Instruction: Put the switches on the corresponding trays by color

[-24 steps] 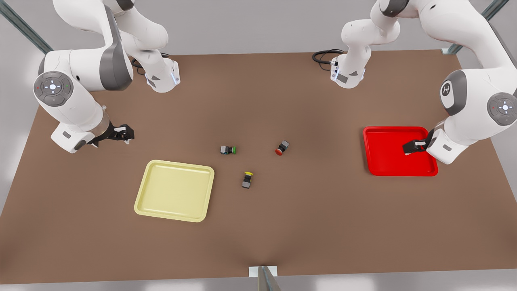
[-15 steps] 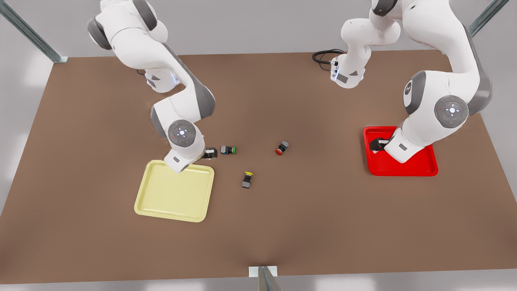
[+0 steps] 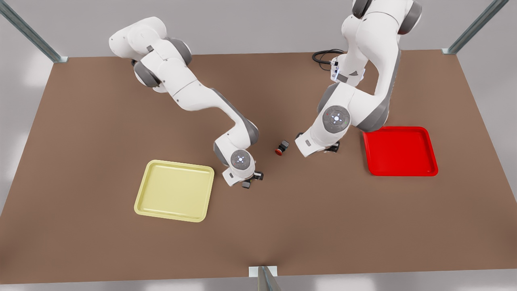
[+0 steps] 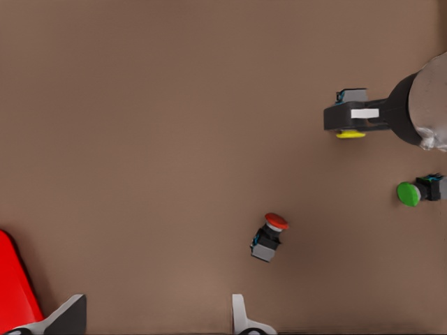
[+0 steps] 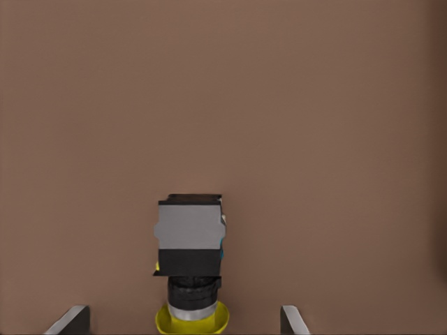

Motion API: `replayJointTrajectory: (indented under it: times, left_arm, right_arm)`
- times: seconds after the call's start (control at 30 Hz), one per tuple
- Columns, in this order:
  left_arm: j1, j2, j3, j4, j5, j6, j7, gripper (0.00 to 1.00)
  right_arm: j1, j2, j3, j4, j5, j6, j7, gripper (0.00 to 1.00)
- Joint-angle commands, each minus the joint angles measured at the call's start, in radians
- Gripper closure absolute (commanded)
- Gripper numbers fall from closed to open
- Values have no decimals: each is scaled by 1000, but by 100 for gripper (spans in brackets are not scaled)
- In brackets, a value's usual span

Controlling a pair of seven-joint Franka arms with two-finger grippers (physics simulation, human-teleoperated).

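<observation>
The right gripper (image 5: 184, 317), fingers apart, hides most of the yellow switch (image 5: 189, 259) in the front view. The left gripper (image 4: 156, 313), also open, hovers near the red switch (image 3: 281, 148) on the brown table (image 3: 101, 250).

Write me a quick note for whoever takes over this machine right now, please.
Right gripper: jaws open, low over the yellow switch, one on each side, not closed.
Left gripper: jaws open, above the table near the red switch, not yet over it.
Both switches lie on the table between the yellow tray and the red tray.
The green switch lies nearby; leave it.
Done: nothing placed.
Left: grasp each switch and carry it to its matching tray.
</observation>
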Motion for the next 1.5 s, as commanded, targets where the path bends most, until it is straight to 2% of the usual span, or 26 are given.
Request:
replayJointTrajectory:
  times: [0.0,0.4,0.53,0.73,0.87,0.9,0.97,1.07,1.1,1.17,1.47]
  left_arm:
    - [-10,3,0,0,-32,3,0,0]
    - [-61,109,1,-20,-40,106,-26,0]
    - [-67,112,1,-125,-37,201,-26,0]
    - [-65,103,-21,-206,-43,187,-26,0]
    - [-65,143,-41,-226,-46,226,-22,0]
    - [-68,158,-57,-244,-46,250,-20,0]
    - [-78,178,-72,-269,-41,285,-14,0]
    - [-107,180,-77,-379,-29,443,0,1]
    - [-113,178,-77,-393,-14,466,31,1]
    - [-110,174,-78,-434,-12,531,67,1]
    - [-116,174,-77,-465,-9,572,87,1]
  right_arm:
    - [3,5,-1,7,2,-1,0,0]
    - [-20,34,-5,37,0,0,-21,0]
    - [-21,42,-16,38,0,11,-25,0]
    - [-25,80,-16,75,0,45,-28,0]
    - [-21,96,-24,89,0,62,-26,0]
    - [-15,99,-22,89,2,65,-25,8]
    - [-17,100,-22,89,2,63,-23,14]
    - [-23,99,-22,87,2,63,-23,40]
    - [-23,99,-22,87,3,63,-23,44]
    - [-23,100,-22,87,3,63,-23,44]
    - [-25,99,-22,86,9,56,-25,44]
